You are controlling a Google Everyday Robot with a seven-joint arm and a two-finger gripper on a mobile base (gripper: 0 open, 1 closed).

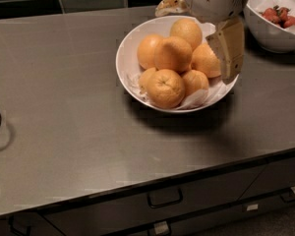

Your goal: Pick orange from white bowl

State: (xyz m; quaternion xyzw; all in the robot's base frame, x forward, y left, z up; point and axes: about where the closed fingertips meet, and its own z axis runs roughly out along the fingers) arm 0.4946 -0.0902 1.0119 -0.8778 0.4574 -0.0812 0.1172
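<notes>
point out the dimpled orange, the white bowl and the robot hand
orange (165, 88): camera view, skin just below its stem dimple
white bowl (127, 48): camera view, bare left inner wall
hand (228, 58): camera view, tan part over the bowl's right rim

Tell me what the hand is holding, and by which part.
Nothing is seen held. The hand hangs over the right rim of the white bowl, beside the oranges. All of them lie in the bowl, and the dimpled orange at the front is untouched.
</notes>
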